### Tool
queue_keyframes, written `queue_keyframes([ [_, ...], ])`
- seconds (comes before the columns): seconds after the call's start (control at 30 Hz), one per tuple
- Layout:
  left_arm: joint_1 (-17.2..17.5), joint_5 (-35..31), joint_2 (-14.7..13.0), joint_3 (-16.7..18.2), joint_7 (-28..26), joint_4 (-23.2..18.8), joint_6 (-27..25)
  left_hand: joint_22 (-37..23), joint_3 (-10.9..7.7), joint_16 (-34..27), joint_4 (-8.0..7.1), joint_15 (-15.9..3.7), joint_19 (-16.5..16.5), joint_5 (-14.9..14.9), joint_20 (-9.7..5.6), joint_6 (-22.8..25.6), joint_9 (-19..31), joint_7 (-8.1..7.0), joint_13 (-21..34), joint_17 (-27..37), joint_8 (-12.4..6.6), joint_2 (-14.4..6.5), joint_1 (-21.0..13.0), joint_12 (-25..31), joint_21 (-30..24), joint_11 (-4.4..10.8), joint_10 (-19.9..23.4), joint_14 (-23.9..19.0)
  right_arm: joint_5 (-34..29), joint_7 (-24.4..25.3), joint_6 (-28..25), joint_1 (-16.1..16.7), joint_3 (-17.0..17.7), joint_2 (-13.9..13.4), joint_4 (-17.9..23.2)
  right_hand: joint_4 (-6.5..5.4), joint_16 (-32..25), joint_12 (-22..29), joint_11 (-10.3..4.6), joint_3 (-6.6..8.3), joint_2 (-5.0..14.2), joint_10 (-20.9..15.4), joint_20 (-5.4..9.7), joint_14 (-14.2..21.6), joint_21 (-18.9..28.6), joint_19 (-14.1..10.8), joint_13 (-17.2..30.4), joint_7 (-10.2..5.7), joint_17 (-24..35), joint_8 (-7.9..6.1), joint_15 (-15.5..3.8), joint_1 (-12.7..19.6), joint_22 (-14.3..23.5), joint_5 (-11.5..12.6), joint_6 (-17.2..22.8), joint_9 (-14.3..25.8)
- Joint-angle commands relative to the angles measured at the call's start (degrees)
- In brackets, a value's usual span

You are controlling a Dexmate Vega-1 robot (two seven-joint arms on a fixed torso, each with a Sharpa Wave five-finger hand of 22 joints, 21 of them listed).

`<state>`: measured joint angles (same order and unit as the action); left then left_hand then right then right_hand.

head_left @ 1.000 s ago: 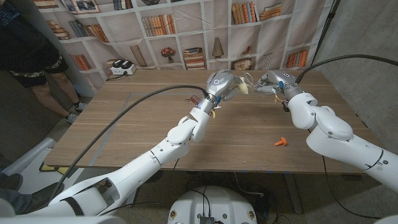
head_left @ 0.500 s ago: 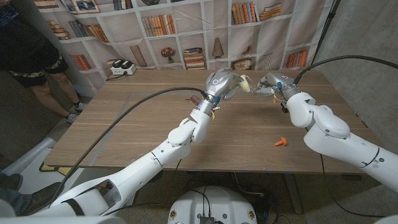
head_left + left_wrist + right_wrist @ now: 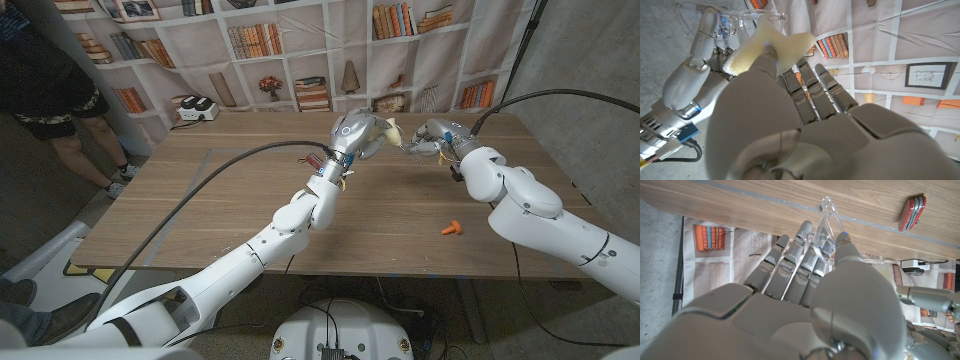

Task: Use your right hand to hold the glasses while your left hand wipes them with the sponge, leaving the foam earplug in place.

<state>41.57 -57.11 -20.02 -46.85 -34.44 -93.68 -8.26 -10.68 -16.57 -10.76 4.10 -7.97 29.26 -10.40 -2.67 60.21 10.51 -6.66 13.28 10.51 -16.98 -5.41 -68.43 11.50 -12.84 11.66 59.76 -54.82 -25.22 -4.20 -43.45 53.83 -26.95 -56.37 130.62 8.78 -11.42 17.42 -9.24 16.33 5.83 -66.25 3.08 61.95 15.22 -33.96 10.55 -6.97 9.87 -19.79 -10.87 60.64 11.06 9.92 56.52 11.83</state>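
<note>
Gripping the clear glasses (image 3: 826, 227) between thumb and fingers, the right hand (image 3: 436, 134) holds them up above the far part of the table (image 3: 200, 215), close to the far edge. No box, tray or other container shows on the wood, so nothing sits inside anything. The left hand (image 3: 360, 131) is clenched around the pale yellow sponge (image 3: 769, 47), and in the left wrist view the sponge's upper end meets the frame of the glasses held just beyond it. The two hands stand just beside each other, with the sponge between them.

The orange earplug (image 3: 452, 228) lies on the table nearer the robot than the glasses, well apart from both hands and towards the table's near edge, beside the right forearm. A small red and grey object (image 3: 912, 213), which I cannot identify, rests on the wood in the right wrist view. Broad bare wood lies left of the glasses and towards the near edge, crossed only by the left arm and its black cable. A person (image 3: 45, 85) stands off the table's far left corner.

Compared with a second ago, the sponge has moved closer to the glasses, and the earplug has not moved.
</note>
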Motion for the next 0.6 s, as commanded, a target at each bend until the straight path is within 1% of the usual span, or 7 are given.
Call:
queue_keyframes([
  [0.03,-0.7,0.5,0.8,-0.7,-0.7,1.9,0.2,0.1,-1.47,-0.1,-1.11,-4.64,-0.1,-0.6,-4.20,1.7,0.3,0.67,0.2,0.2,-0.21,-0.3,0.1,0.2,0.1,-0.11,0.7,0.3,1.3,-0.3,0.5,0.2,1.9,-0.7,2.1,-0.24,-0.1,0.1,-2.32,0.68,0.09,-2.7,-0.08,0.7,0.3,-0.5,0.1,-5.57,0.0,-0.11,-0.99,-0.5,0.3,0.4,5.9,0.2],
  [0.23,-0.9,0.9,1.1,-1.1,-0.9,2.6,0.6,0.1,-1.55,-0.1,-1.09,-4.64,-0.1,-0.6,-4.18,1.9,0.3,0.84,0.1,0.2,-0.24,-0.3,0.1,0.1,0.1,-0.11,0.8,0.4,1.6,-0.5,0.2,0.8,3.0,-1.5,3.9,-0.18,0.0,0.1,-2.30,0.73,0.01,-2.9,-0.15,0.8,0.3,-0.5,0.1,-5.57,0.0,-0.07,-1.02,-0.5,0.3,0.4,5.9,0.1],
  [0.27,-1.0,0.8,1.1,-1.2,-1.0,2.6,0.6,0.1,-1.58,0.0,-1.08,-4.66,-0.1,-0.6,-4.17,2.0,0.2,0.66,0.1,0.1,-0.26,-0.2,0.1,0.2,0.1,-0.12,0.8,0.4,1.6,-0.5,0.1,0.9,3.1,-1.6,4.1,-0.17,0.0,0.1,-2.30,0.74,0.00,-2.9,-0.15,0.8,0.3,-0.5,0.1,-5.56,0.0,-0.07,-1.03,-0.5,0.3,0.4,5.9,0.1],
  [0.6,-1.7,0.8,1.7,-0.9,-2.3,2.4,0.6,0.1,-1.77,-0.1,-1.19,-4.59,-0.1,-0.6,-4.14,2.1,0.2,0.67,0.1,0.2,-0.25,-0.1,0.2,0.1,0.1,-0.14,0.9,0.5,2.3,-1.1,-0.9,1.9,2.9,-1.6,4.0,-0.13,0.0,0.1,-2.27,0.83,-0.06,-3.1,-0.20,1.0,0.3,-0.5,0.0,-5.55,0.0,-0.01,-1.01,-0.5,0.3,0.4,5.9,0.1],
])
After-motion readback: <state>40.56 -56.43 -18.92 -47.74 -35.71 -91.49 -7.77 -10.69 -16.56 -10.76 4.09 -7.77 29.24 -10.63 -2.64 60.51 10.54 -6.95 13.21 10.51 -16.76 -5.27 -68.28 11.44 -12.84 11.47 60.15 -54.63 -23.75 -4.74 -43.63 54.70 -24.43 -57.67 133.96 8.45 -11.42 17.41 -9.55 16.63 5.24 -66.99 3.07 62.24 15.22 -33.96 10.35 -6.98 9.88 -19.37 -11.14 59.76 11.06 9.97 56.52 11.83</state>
